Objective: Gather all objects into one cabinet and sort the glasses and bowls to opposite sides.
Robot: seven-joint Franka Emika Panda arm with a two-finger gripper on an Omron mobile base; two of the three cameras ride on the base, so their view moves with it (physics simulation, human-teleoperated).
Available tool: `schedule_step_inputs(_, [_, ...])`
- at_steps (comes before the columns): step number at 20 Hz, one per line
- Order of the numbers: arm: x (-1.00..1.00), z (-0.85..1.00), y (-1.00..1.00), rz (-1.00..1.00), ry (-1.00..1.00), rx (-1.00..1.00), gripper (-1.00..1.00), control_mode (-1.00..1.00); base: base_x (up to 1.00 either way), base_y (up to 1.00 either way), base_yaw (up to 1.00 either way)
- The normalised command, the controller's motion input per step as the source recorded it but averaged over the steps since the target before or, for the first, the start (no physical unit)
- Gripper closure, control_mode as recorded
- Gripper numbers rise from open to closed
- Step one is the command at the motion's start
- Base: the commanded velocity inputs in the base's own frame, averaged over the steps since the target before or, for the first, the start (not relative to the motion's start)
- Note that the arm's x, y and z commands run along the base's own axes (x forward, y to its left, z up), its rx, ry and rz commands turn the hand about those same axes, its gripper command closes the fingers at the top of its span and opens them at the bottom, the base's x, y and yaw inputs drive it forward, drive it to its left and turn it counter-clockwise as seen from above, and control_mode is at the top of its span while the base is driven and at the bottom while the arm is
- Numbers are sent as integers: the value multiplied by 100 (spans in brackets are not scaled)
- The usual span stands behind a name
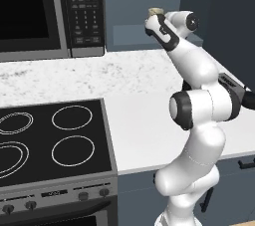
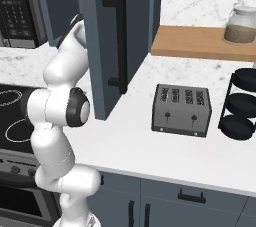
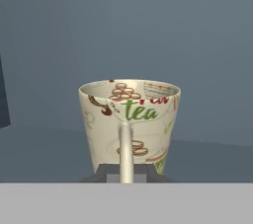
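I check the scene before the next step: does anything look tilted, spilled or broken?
Nothing stands out. The cream mug sits upright in the shut gripper, held by its handle, and the toaster stands square on the counter.

You are looking at a glossy white arm built of rounded, swollen segments that shine under the light. Each joint carries a dark, near-black ring, and the elbow shows a round dark cap with a paler grey disc at its centre. Near the top, the wrist link wears a black band with a thin white stripe across it. You can see the two small dark finger tips as blocky grey shapes.
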Motion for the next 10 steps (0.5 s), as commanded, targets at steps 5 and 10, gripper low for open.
schedule_step_inputs(5, [-51, 18, 0, 0, -7, 0, 100, -100, 0, 0, 0])
schedule_step_inputs(10, [-60, 14, 0, 0, -7, 0, 100, -100, 0, 0, 0])
